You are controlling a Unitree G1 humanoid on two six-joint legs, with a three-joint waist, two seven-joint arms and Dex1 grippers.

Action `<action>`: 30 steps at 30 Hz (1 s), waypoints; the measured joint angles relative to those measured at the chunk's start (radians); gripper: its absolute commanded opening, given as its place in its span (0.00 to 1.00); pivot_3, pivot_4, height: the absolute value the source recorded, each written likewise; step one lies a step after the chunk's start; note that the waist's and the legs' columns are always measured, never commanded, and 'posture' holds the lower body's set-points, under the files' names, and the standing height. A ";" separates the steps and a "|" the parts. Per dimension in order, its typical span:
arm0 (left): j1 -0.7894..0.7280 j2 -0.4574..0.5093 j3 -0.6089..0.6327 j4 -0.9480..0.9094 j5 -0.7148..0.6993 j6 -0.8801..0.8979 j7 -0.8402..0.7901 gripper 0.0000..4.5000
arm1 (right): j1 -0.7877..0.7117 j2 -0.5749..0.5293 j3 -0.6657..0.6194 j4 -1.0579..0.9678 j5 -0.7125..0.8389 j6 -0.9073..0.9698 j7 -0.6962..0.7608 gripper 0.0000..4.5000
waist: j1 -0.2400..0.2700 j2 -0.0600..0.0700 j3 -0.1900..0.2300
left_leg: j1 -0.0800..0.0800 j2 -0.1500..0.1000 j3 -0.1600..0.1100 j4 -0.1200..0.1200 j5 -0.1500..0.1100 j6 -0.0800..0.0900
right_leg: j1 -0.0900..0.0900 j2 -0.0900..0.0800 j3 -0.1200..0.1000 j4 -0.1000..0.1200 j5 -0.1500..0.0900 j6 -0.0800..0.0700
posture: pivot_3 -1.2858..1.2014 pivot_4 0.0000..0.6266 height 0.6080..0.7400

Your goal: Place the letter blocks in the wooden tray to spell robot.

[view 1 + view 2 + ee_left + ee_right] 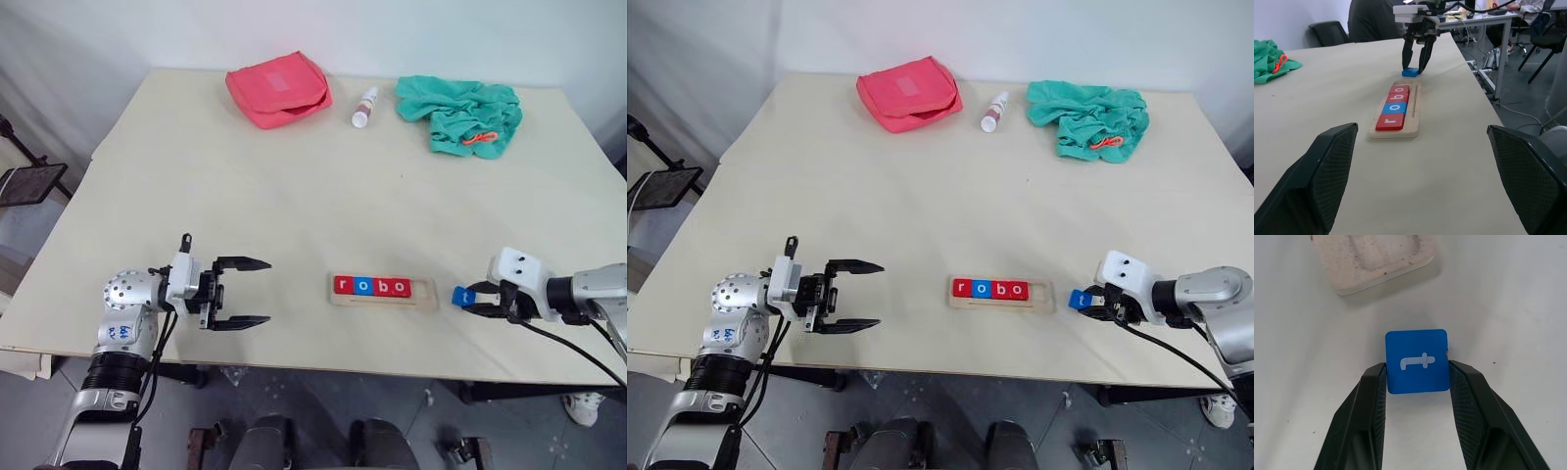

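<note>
1. Already the wooden tray (383, 294) lies near the front edge of the table (294, 196), and four letter blocks (371, 286) sit in it in a row: red r, blue o, red b, red o. The slot at the tray's right end is bare.
2. Just right of the tray, apart from it, the blue t block (1417, 361) is held just above the table.
3. The right gripper (1417, 382) has its two black fingers (1374, 396) pressed against opposite sides of the t block, clamped narrowly on it while it hangs just above the table surface.
4. The left gripper (242, 292) hovers well to the left of the tray, pointing level toward it, fingers spread wide with nothing between them.
5. At the far edge of the table, a red pouch (278, 88) lies at the left, a small white bottle (364, 107) just beside it, and a crumpled green cloth (460, 115) to the right.
6. Beyond the table in the left wrist view, a person (1371, 19) sits in a chair.
</note>
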 measured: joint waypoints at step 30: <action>0.019 -0.043 -0.003 0.012 0.004 -0.033 0.002 1.00 | -0.298 0.083 0.226 -0.042 -0.045 0.098 0.153 0.33 | -0.001 0.000 0.000 | -0.001 0.000 -0.001 0.000 0.000 0.000 | -0.001 -0.001 -0.002 0.001 0.000 0.000 | 0.52 0.24 1.00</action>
